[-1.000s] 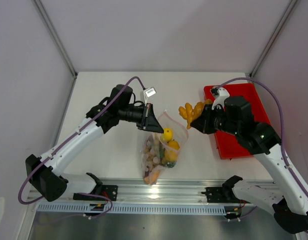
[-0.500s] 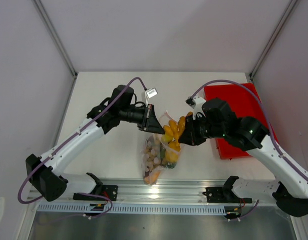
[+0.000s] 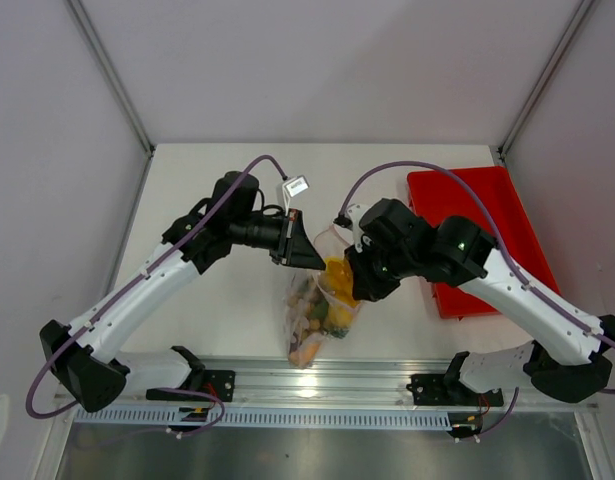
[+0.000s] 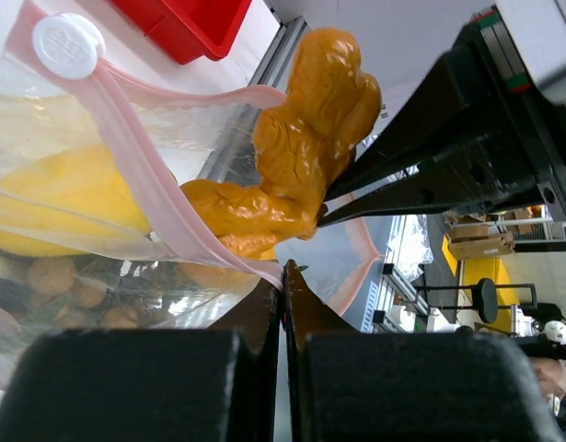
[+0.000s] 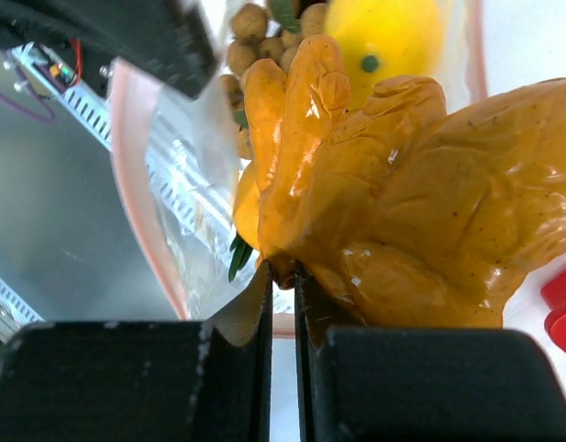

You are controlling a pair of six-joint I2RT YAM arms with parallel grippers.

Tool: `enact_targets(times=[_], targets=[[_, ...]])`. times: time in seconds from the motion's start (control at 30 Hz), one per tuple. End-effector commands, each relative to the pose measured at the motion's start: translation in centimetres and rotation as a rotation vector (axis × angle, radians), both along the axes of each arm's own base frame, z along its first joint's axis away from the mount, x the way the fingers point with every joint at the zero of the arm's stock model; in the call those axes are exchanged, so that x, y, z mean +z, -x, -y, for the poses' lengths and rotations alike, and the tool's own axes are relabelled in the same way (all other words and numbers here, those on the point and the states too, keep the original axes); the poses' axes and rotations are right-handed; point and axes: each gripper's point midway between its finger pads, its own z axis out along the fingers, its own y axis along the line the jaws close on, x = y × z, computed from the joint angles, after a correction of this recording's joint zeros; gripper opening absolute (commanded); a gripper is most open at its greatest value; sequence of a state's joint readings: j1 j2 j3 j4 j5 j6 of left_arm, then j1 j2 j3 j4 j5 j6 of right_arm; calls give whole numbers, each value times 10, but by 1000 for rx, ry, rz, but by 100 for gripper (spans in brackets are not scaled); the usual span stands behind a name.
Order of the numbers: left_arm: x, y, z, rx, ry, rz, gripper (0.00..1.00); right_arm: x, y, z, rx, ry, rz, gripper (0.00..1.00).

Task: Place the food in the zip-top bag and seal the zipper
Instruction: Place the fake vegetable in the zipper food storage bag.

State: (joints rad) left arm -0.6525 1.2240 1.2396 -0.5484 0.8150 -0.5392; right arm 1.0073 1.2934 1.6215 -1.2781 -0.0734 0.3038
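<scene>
The clear zip-top bag (image 3: 309, 322) hangs open at the front centre, with several toy foods inside, a yellow lemon (image 5: 384, 37) among them. My left gripper (image 3: 307, 257) is shut on the bag's pink zipper strip (image 4: 154, 198) and holds the mouth up. The white slider (image 4: 69, 44) sits at one end of the strip. My right gripper (image 3: 355, 285) is shut on a knobbly orange-yellow toy food (image 5: 393, 184) and holds it in the bag's mouth. That food also shows in the left wrist view (image 4: 310, 138) and in the top view (image 3: 337, 270).
A red rectangular tray (image 3: 477, 210) lies at the right, beside the right arm. The metal rail (image 3: 317, 385) with the arm bases runs along the near edge. Grey walls close in the table on three sides.
My right arm has swung left from beside the tray and brought the orange-yellow food down into the bag's mouth. My left gripper kept hold of the bag's rim.
</scene>
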Motion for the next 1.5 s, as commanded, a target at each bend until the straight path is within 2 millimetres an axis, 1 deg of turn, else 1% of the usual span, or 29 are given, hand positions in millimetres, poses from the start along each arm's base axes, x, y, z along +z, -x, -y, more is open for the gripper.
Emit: enact_targets(times=[0.0, 0.23, 0.33, 0.37, 0.43, 0.47, 0.53, 0.57, 0.6, 0.67, 0.73, 0.8, 0.83, 0.87, 0.9, 0.93, 0.97, 1.07, 1.1, 1.17, 1.2, 1.23, 1.27, 1.3, 1.33, 1.37, 1.4, 1.43, 1.47], targets=[[17, 7, 0, -28, 49, 59, 1, 11, 9, 1, 87, 4, 26, 0], [20, 6, 0, -26, 54, 64, 0, 0, 17, -28, 172, -39, -22, 1], [19, 6, -1, -20, 51, 71, 1, -4, 22, -38, 207, -51, -39, 9], [20, 7, -1, -21, 53, 71, 1, -5, 22, -39, 212, -52, -40, 22], [20, 8, -1, -26, 55, 68, 1, -2, 19, -40, 205, -60, -16, 42], [19, 8, -1, -26, 55, 68, 1, 1, 16, -39, 194, -64, -3, 54], [19, 8, -1, -25, 57, 67, 0, 10, 12, -36, 170, -80, 29, 62], [21, 9, -2, -25, 61, 71, 1, 14, 5, -33, 139, -79, 61, 66], [19, 9, -2, -25, 60, 71, 1, 21, 3, -28, 111, -94, 79, 67], [21, 9, -2, -27, 65, 74, 1, 30, -11, -17, 37, -106, 123, 71], [20, 10, -2, -30, 64, 71, 1, 47, -18, -7, -20, -166, 154, 72], [21, 11, -2, -31, 66, 71, 1, 58, -37, 7, -121, -199, 191, 72], [22, 11, -3, -31, 69, 73, 1, 66, -42, 17, -181, -227, 206, 72], [23, 12, -3, -31, 71, 78, 1, 70, -58, 32, -274, -229, 237, 72], [24, 13, -4, -33, 74, 82, 1, 74, -69, 43, -346, -235, 271, 71], [24, 13, -4, -33, 74, 82, 0, 76, -73, 56, -412, -249, 282, 72], [24, 14, -5, -32, 73, 82, 0, 76, -88, 78, -512, -242, 302, 72], [22, 15, -6, -34, 70, 80, 1, 68, -109, 120, -699, -210, 317, 76], [23, 16, -6, -36, 73, 83, 0, 64, -119, 145, -798, -196, 313, 77], [21, 17, -7, -36, 76, 81, 1, 51, -130, 169, -874, -162, 303, 77], [20, 17, -7, -36, 81, 82, 1, 46, -139, 196, -977, -141, 309, 77], [21, 18, -7, -40, 88, 84, 1, 38, -143, 209, -1032, -124, 299, 77], [22, 20, -7, -41, 94, 85, 1, 15, -146, 220, -1085, -100, 248, 78], [18, 19, -6, -41, 94, 78, 1, 6, -154, 229, -1126, -109, 241, 78], [20, 20, -6, -46, 101, 81, 1, -6, -157, 255, -1224, -104, 219, 78], [19, 20, -6, -47, 106, 78, 1, -19, -160, 258, -1241, -134, 177, 79], [19, 21, -5, -50, 108, 76, 1, -44, -165, 266, -1284, -134, 123, 79], [20, 20, -5, -52, 113, 80, 1, -56, -167, 280, -1343, -133, 100, 79], [19, 21, -5, -57, 115, 79, 1, -73, -170, 289, -1382, -117, 83, 80]])
